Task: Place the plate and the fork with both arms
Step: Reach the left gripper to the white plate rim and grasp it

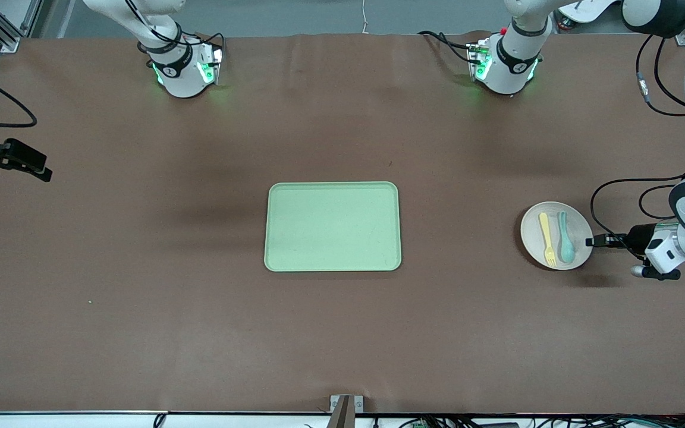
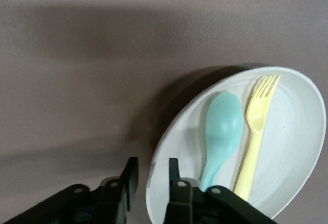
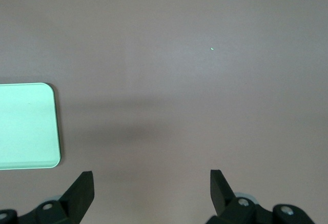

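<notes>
The brown table (image 1: pixel 140 309) is the largest thing here, and my two arms stand along its edge farthest from the front camera. In the middle of it lies the light green tray (image 1: pixel 332 226), with nothing on it. The same tray shows at the edge of my right wrist view (image 3: pixel 26 125).

Toward my left arm's end of the table is the round pale plate (image 1: pixel 531 235), well apart from the tray. On the plate lie two pieces side by side: the yellow fork (image 1: pixel 547 238) on the side toward the tray, and the teal spoon (image 1: pixel 565 238) next to it, both with their working ends pointing toward the front camera.

My left gripper (image 1: pixel 591 242) is low at the plate's rim on the side away from the tray. In my left wrist view the fingers (image 2: pixel 174 175) stand on both sides of the rim (image 2: pixel 154 178), narrow but with a small gap, so I cannot tell if the grip is complete.

My right gripper (image 1: pixel 42 172) waits in the air over the bare table at my right arm's end, with jaws spread wide and holding nothing
</notes>
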{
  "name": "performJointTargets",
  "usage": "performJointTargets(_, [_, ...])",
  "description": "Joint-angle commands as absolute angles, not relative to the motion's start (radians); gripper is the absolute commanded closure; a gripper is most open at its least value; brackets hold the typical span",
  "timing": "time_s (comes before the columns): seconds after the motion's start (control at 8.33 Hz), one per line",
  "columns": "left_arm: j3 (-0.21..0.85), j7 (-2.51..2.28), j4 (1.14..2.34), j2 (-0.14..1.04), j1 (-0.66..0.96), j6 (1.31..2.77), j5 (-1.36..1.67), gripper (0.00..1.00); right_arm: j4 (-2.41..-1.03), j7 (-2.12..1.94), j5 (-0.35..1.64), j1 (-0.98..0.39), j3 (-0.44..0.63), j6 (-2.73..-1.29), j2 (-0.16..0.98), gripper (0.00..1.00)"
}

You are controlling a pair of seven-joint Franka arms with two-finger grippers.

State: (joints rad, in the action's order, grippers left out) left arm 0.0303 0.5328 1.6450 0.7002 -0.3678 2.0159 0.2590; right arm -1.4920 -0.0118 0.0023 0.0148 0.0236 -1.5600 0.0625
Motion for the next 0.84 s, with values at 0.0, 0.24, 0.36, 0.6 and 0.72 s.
performJointTargets(0.0, [0.034,0.555,1.661,0.693,-0.368,2.011,0.272,0.76,-1.513,0.002,0.006,0.014,0.020,-1.574,0.049,0.00])
performJointTargets(0.24, [0.032,0.569,1.670,0.692,-0.368,2.011,0.264,0.87,-1.513,0.002,0.006,0.014,0.020,-1.575,0.049,0.00])
performJointTargets(0.36, [0.032,0.571,1.671,0.692,-0.367,2.013,0.262,0.89,-1.511,0.002,0.006,0.015,0.020,-1.577,0.049,0.00])
performJointTargets(0.6, [0.032,0.575,1.671,0.689,-0.365,2.011,0.250,0.99,-1.511,0.002,0.006,0.012,0.020,-1.586,0.051,0.00])
performJointTargets(0.72, [0.032,0.575,1.671,0.687,-0.362,2.011,0.242,1.00,-1.511,0.002,0.006,0.003,0.020,-1.586,0.051,0.00])
